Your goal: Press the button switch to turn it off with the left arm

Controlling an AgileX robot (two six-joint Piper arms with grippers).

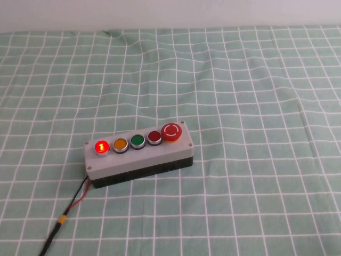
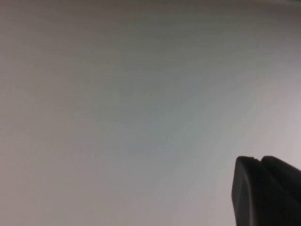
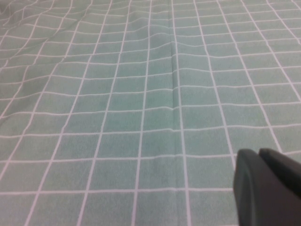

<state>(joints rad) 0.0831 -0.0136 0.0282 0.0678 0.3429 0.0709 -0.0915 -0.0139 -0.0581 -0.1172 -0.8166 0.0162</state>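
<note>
A grey box [image 1: 139,156] with a black base sits on the counter [image 1: 256,176], which is covered by a green cloth with a white grid. Five buttons run in a row along the box's top. The switch [image 1: 101,147] is the end button at the box's left end: small, round, red, ringed in silver, glowing with a pale "1" on its face. Next to it comes a yellow button [image 1: 120,144], then a green button [image 1: 137,141], then a darker red button [image 1: 154,137], and at the far end a big red mushroom button [image 1: 172,132]. A thin red-and-black wire [image 1: 74,202] leaves the box under the switch end and trails toward the counter's near edge.

No arm reaches the box. The left hand [image 2: 265,193] shows only as a dark tip against a blank pale surface; it is closed on nothing. The right hand [image 3: 265,188] shows the same way, low over bare cloth, and it too is closed on nothing.
</note>
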